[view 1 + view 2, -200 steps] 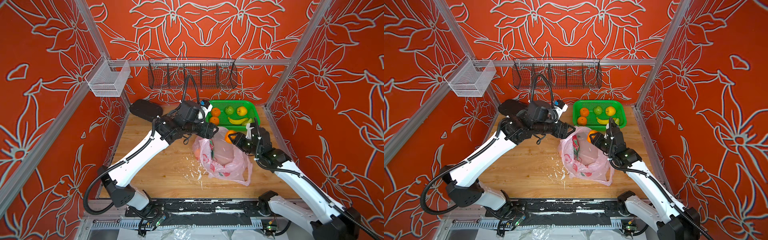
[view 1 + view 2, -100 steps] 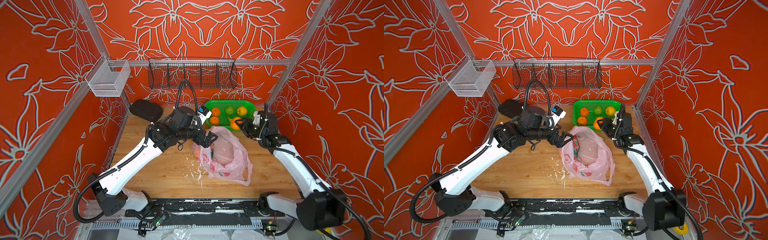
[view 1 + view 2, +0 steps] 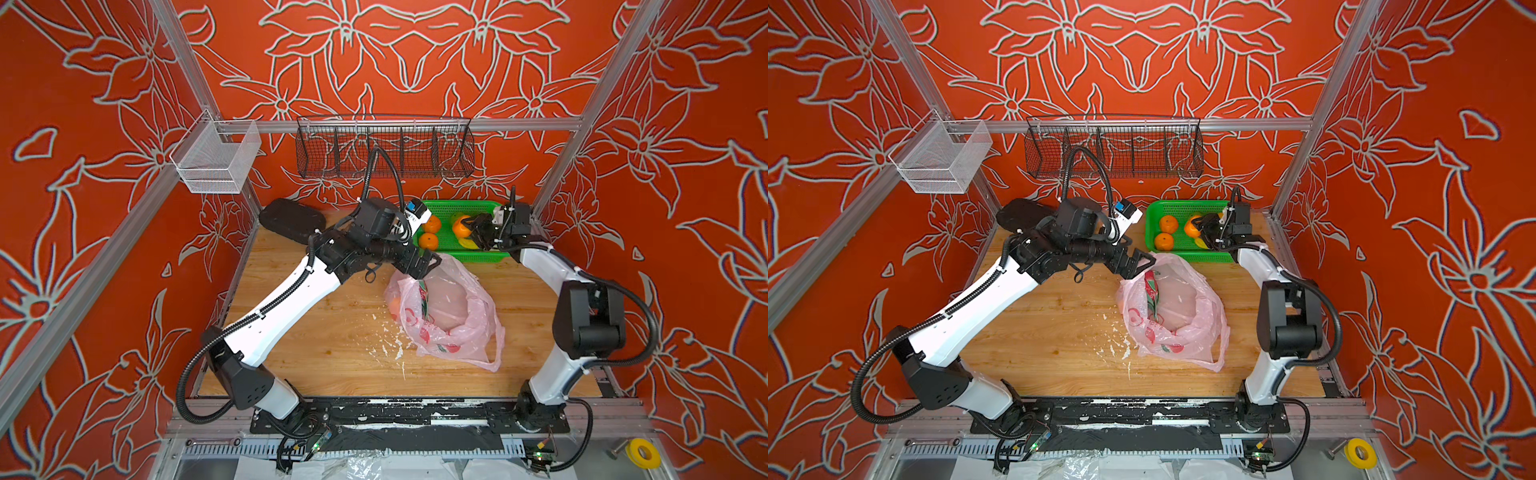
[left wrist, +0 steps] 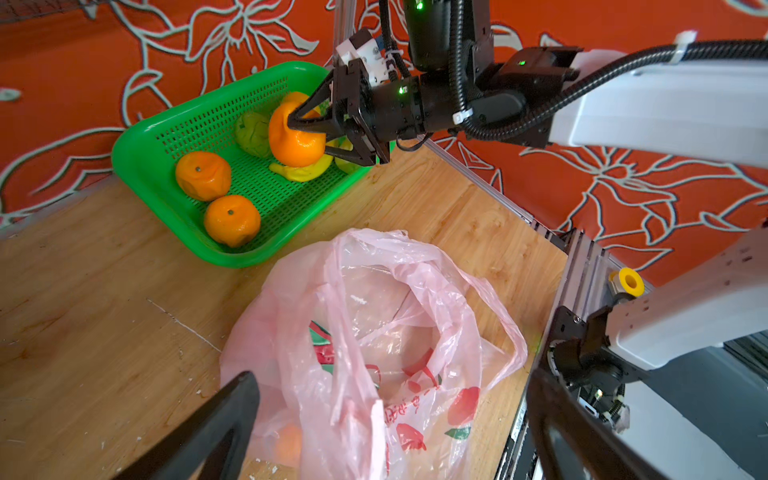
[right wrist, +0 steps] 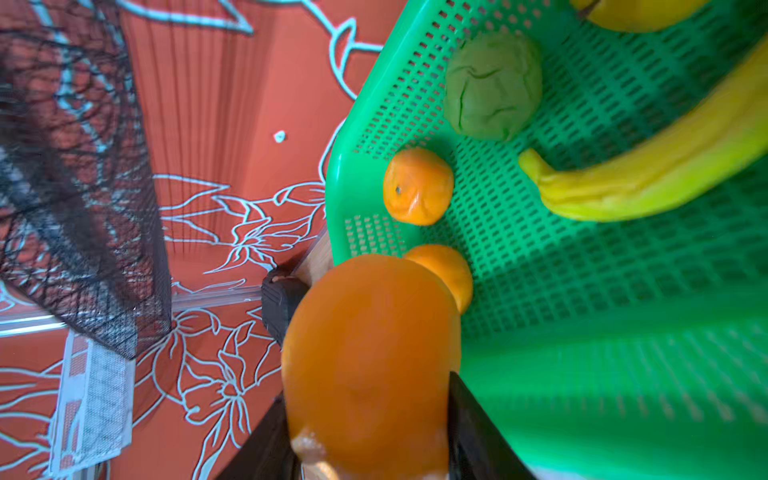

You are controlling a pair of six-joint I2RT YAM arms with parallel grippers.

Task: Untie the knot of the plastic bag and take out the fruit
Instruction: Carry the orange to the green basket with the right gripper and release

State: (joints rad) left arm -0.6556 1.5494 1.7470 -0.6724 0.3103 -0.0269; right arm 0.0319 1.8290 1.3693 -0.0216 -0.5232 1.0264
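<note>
Two changes since a second ago: the right tool, then just over the plastic bag, now grips its orange above the green basket. The left tool has spread wide open at the bag's far rim; contact unclear. The bag lies open-mouthed on the wooden desk among white flecks. Red flowered walls carry a black wire rack and a white mesh bin.
</note>
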